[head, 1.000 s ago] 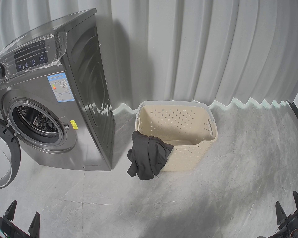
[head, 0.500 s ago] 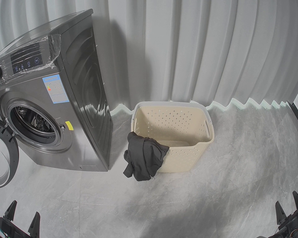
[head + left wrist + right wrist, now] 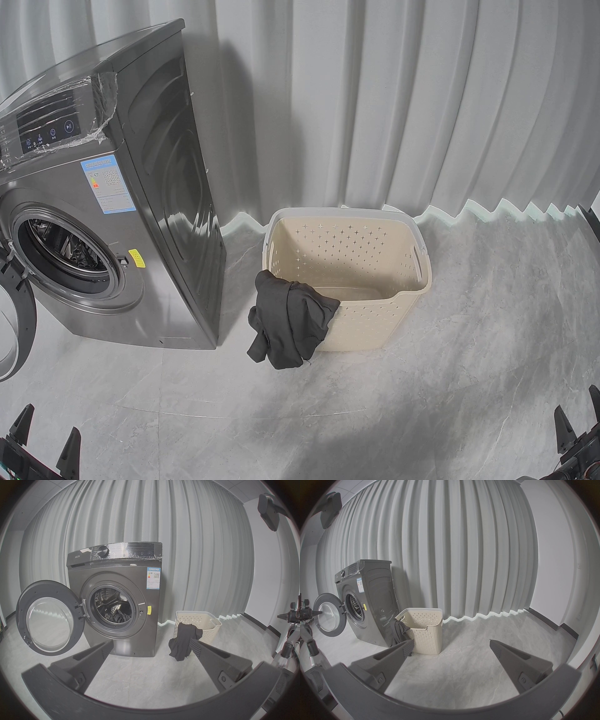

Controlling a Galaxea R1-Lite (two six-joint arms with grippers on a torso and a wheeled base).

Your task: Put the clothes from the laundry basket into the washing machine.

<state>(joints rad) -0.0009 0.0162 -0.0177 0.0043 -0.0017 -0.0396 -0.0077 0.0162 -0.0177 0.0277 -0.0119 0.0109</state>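
Note:
A dark grey garment hangs over the near left corner of the beige laundry basket, trailing to the floor. To its left stands the grey washing machine with its round door swung open; dark clothes lie inside the drum. My left gripper is open, low at the near left. My right gripper is open at the near right. Both are far from the basket.
White pleated curtains run behind the machine and basket. Bare grey marble floor lies between me and the basket. A dark skirting edge marks the right wall.
The whole head view has shifted: machine and basket sit a little further left in the picture than before, so the camera moved. Both grippers have moved a little too, still open.

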